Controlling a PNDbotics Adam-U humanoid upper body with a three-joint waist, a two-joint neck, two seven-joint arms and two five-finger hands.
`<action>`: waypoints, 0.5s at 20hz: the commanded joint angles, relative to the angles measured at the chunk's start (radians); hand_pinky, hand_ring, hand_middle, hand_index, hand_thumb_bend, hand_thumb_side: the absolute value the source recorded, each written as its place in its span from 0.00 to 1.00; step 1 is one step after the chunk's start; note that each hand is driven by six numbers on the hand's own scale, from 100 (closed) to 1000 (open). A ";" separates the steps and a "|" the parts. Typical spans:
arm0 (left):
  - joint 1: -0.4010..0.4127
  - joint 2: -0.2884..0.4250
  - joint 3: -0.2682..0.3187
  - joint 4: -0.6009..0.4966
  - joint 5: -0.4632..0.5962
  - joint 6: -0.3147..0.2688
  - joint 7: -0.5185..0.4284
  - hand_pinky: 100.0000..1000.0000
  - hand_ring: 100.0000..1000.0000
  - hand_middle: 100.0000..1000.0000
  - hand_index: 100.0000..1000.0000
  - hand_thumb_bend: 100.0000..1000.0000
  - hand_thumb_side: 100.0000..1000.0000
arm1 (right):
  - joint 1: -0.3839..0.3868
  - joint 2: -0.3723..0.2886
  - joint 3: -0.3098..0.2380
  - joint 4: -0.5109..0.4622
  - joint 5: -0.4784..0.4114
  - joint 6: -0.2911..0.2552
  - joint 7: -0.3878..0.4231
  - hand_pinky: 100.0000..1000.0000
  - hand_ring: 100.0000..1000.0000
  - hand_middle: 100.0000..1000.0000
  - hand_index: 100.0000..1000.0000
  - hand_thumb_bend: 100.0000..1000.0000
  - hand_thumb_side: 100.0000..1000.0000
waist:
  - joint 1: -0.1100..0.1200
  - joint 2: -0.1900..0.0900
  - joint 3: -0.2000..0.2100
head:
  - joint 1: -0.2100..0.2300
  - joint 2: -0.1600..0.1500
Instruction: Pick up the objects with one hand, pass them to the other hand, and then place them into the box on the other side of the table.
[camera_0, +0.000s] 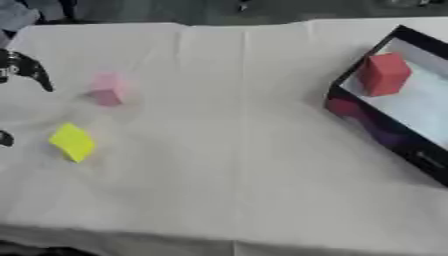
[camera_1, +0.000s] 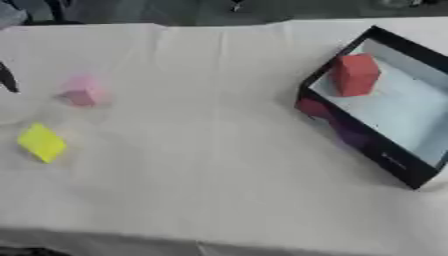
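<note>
Fingers of the left hand show only as dark, blurred shapes at the 9 o'clock edge of the table; whether they are spread or curled I cannot tell, though they seem to hold nothing. Right hand is out of sight in both views.

Toward 3 o'clock of that hand sits a pink block on the cloth, apart from the fingers. At 7 o'clock from the pink one, nearby but not touching, lies a yellow block, turned corner-on. Well across the table at 2 o'clock stands the black box, pale inside, with a red block already in it near its far corner.

Judging from this, two blocks remain to be moved. Risks: the yellow block is nearest, and a sideways approach could knock it away or into the pink one; the cloth is creased and may drag under a block; the handover could drop a block, since nothing shows the right hand ready
</note>
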 joint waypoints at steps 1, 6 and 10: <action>-0.024 0.018 0.022 0.009 0.007 -0.010 -0.056 0.87 0.85 0.73 0.78 0.73 0.00 | -0.008 -0.048 -0.010 -0.008 -0.017 0.004 -0.014 0.97 1.00 0.88 1.00 0.00 0.63 | -0.004 -0.031 0.001 | 0.001 0.003; -0.042 -0.007 0.020 0.011 0.060 0.006 -0.142 0.86 0.83 0.73 0.79 0.73 0.00 | -0.005 -0.043 -0.008 -0.014 -0.016 0.008 -0.020 0.97 1.00 0.87 1.00 0.00 0.63 | -0.006 -0.027 0.000 | 0.004 0.001; -0.056 -0.020 0.034 0.006 0.102 0.030 -0.209 0.86 0.83 0.73 0.80 0.74 0.00 | 0.000 -0.039 -0.009 -0.015 -0.010 0.010 -0.020 0.97 1.00 0.87 1.00 0.00 0.63 | -0.008 -0.025 0.001 | 0.005 -0.002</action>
